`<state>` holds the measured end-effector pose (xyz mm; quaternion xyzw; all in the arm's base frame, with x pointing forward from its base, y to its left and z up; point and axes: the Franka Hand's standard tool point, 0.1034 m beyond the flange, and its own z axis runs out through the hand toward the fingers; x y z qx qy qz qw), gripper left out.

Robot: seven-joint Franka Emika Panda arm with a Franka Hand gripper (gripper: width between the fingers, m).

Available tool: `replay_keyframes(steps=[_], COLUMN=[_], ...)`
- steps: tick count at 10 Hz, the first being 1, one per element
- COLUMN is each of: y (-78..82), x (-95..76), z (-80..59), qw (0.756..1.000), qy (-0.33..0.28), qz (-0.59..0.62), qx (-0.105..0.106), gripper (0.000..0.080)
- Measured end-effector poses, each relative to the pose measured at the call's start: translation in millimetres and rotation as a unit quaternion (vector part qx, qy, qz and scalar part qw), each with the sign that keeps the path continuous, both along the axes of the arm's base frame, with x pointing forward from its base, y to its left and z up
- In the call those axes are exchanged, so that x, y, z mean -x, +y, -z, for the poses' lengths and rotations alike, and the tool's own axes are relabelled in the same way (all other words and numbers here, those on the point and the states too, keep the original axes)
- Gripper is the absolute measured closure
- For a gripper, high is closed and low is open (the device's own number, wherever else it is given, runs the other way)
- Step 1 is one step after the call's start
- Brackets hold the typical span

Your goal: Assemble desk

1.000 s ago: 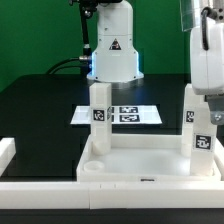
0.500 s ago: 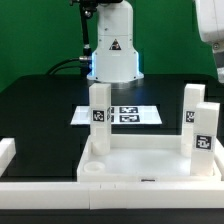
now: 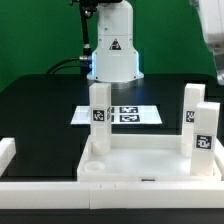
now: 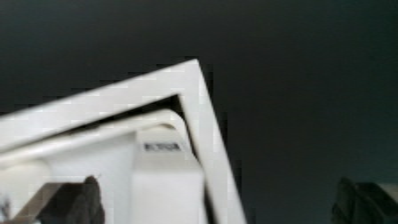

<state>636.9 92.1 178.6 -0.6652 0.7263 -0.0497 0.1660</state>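
Observation:
The white desk tabletop (image 3: 140, 160) lies upside down at the front. Three white tagged legs stand in its corner sockets: one at the back left (image 3: 99, 112), and two on the exterior view's right (image 3: 190, 108) (image 3: 203, 135). The round socket at the front left (image 3: 90, 170) holds nothing. My gripper (image 3: 213, 40) hangs high at the exterior view's right edge, above the right legs and apart from them. In the wrist view the gripper (image 4: 222, 208) is open and empty, its dark fingertips (image 4: 68, 205) far apart. A white corner rim (image 4: 192, 90) and a tagged leg (image 4: 160, 150) lie far below it.
The marker board (image 3: 118, 114) lies flat behind the tabletop. Low white border walls run along the front (image 3: 110, 190) and the left (image 3: 6, 150). The robot base (image 3: 112, 50) stands at the back on the black table.
My gripper has let go of the right front leg and risen up toward the exterior view's upper right. The leg stays standing in its socket.

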Motion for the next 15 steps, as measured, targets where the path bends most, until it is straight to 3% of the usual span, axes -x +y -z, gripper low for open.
replay_keyframes(steps=[2,6,7,8,9,11,15], y=[-32.7,-32.0,-35.6,-54.3,-78.8,-104.5,-109.0], x=[16.8,16.8,18.6,29.8,42.4,69.5,70.0], z=[-9.0,-7.2,-5.8,-1.1,-3.1,-6.7,-6.9], qw=[0.996,0.977,0.969,0.947,0.931,0.908,0.846], qy=[-0.016,-0.035,-0.040,-0.047,-0.041,-0.013,-0.033], qz=[-0.084,-0.200,-0.234,-0.305,-0.351,-0.413,-0.522], qx=[0.020,0.061,0.072,0.088,0.087,0.067,0.099], gripper=[0.0151,0.0151,0.0151,0.0151,0.0151,0.0151,0.0151])
